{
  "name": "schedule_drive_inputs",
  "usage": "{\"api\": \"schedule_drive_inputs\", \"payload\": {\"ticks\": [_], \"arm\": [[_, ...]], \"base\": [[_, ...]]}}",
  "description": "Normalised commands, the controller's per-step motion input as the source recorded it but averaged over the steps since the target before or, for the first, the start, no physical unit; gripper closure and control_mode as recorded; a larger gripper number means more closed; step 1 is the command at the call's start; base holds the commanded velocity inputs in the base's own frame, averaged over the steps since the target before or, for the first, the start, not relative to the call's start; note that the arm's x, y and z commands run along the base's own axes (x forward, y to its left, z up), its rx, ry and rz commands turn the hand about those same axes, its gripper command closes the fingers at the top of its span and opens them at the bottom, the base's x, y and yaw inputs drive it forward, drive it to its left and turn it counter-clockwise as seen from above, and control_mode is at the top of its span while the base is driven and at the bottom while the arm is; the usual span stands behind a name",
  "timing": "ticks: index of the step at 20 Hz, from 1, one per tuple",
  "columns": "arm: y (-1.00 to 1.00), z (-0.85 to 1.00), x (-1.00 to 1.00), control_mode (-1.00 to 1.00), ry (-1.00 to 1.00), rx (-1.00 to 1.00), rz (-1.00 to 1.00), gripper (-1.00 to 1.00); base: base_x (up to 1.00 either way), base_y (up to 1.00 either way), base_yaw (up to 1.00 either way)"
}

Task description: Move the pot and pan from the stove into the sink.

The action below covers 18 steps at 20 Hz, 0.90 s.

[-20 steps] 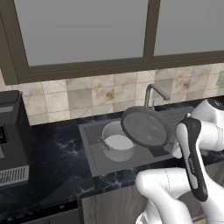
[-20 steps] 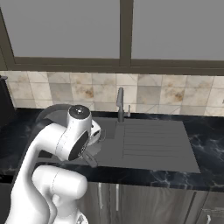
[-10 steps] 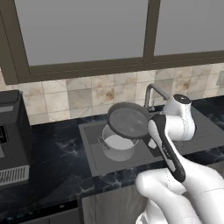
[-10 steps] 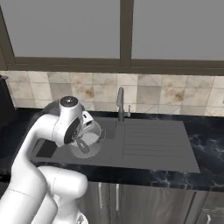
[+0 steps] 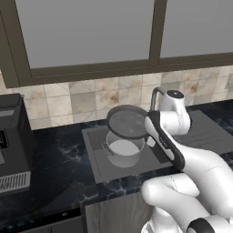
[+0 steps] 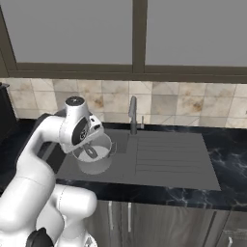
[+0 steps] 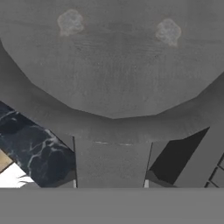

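Pot (image 5: 122, 153), a tall silver-grey cylinder with loop handles, stands in the dark sink (image 5: 98, 161) basin. From my station I see the pan (image 5: 128, 122), a shallow round grey disc, tilted in the air just above the pot's rim. My gripper (image 7: 110, 186) clamps its straight handle between its fingers. Right of the basin, the ribbed drainboard (image 6: 170, 157) lies flat, beyond the curved faucet (image 6: 132, 114).

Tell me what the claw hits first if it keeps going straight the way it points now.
The pan it carries leads the way; beyond that, probably the pot standing in the sink right under it, though the depth between them is unclear.
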Motion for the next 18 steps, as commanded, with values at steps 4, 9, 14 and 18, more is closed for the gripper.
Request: {"api": "schedule_drive_inputs", "payload": {"ticks": [4, 9, 14, 18], "arm": [[0.00, -0.26, 0.03, -1.00, 0.01, -0.02, 0.00, 1.00], [0.00, -0.43, 0.18, -1.00, 0.05, -0.05, 0.00, 1.00], [0.01, -0.32, 0.49, -1.00, 0.04, -0.03, 0.00, 1.00], [0.00, -0.27, 0.64, -1.00, 0.05, -0.01, 0.00, 1.00]], "base": [[0.00, 0.00, 0.00], [0.00, 0.00, 0.00], [0.00, 0.00, 0.00], [0.00, 0.00, 0.00]]}}
